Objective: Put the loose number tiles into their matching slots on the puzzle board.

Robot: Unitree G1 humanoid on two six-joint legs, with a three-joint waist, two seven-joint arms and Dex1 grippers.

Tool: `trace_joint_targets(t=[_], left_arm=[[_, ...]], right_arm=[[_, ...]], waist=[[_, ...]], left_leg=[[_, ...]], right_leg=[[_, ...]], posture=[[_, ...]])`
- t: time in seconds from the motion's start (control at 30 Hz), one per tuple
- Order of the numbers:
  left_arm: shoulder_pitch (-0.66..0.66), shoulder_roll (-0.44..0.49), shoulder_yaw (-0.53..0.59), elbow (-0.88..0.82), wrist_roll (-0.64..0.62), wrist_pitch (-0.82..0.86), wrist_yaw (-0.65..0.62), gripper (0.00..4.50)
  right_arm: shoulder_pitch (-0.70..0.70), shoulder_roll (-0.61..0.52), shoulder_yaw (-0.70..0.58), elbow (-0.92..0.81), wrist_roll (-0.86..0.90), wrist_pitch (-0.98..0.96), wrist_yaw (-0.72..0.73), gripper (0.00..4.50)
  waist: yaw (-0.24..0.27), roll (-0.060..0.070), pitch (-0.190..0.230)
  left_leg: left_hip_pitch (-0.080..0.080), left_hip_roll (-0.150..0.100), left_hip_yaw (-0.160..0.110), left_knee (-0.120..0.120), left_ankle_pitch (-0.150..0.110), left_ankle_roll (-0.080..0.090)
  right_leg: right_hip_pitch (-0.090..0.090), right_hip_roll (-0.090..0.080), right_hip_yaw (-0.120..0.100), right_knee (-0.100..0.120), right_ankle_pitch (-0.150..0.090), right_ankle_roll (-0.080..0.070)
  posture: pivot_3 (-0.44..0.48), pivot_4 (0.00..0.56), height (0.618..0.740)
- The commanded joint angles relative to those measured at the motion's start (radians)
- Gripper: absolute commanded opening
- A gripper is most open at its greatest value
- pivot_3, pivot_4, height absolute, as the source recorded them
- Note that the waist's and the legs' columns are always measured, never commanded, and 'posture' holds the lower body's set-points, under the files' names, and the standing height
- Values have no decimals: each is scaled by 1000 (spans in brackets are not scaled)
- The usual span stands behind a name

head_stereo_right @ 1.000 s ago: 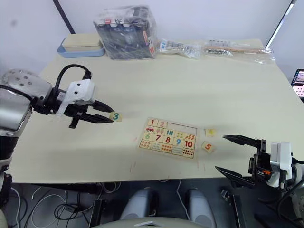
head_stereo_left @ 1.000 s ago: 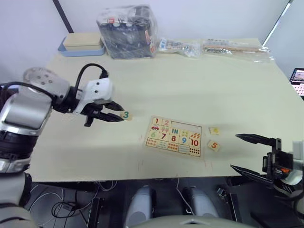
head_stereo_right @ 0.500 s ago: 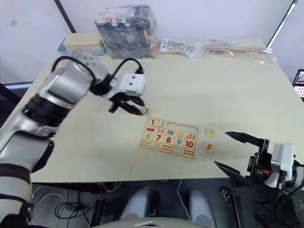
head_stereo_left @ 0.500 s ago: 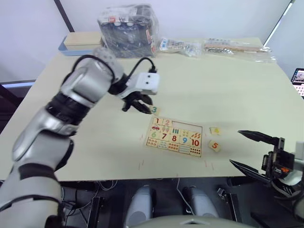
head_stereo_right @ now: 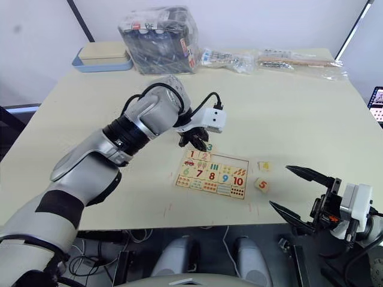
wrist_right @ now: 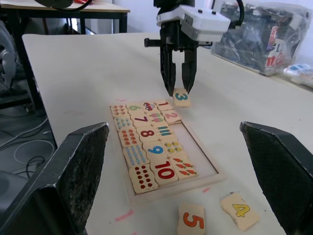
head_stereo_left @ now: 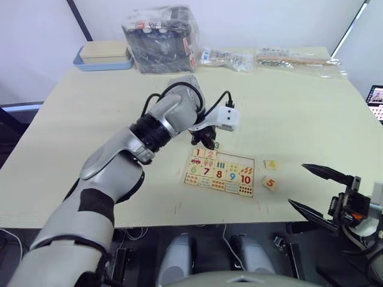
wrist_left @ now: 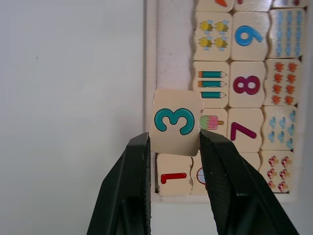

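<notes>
Two loose tiles (head_stereo_left: 269, 173) (third (wrist_left: 176, 122) in left hand (wrist_left: 172, 147))

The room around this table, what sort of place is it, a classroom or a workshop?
Likely a test room or lab. A plain table holds a puzzle board and some plastic-wrapped packs. Loose cables run on the floor underneath. Behind it is a bare white wall.

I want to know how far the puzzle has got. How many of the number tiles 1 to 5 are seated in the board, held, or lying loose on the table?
Seated in the puzzle board: 2, the 1 tile and the 2 tile
Held in the left pincer: 1, the 3 tile
Loose on the table: 2, the 4 tile and the 5 tile
Total: 5
</notes>
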Motion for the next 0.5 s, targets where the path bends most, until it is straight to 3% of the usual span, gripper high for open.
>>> trace_joint_targets(t=[0.03,0.5], left_arm=[[-4,-74,-16,28,35,35,35,989],[50,-116,-21,20,66,60,72,989]], right_arm=[[0,18,16,-15,-19,-38,-14,4500],[22,26,31,-21,-32,-62,-32,4500]], waist=[[1,0,0],[0,0,0]], left_leg=[[-1,-1,-1,0,0,0],[-1,-5,-4,0,0,0]], right_leg=[[0,0,0,0,0,1],[0,0,2,1,-1,2]], posture=[[0,150,740],[0,150,740]])
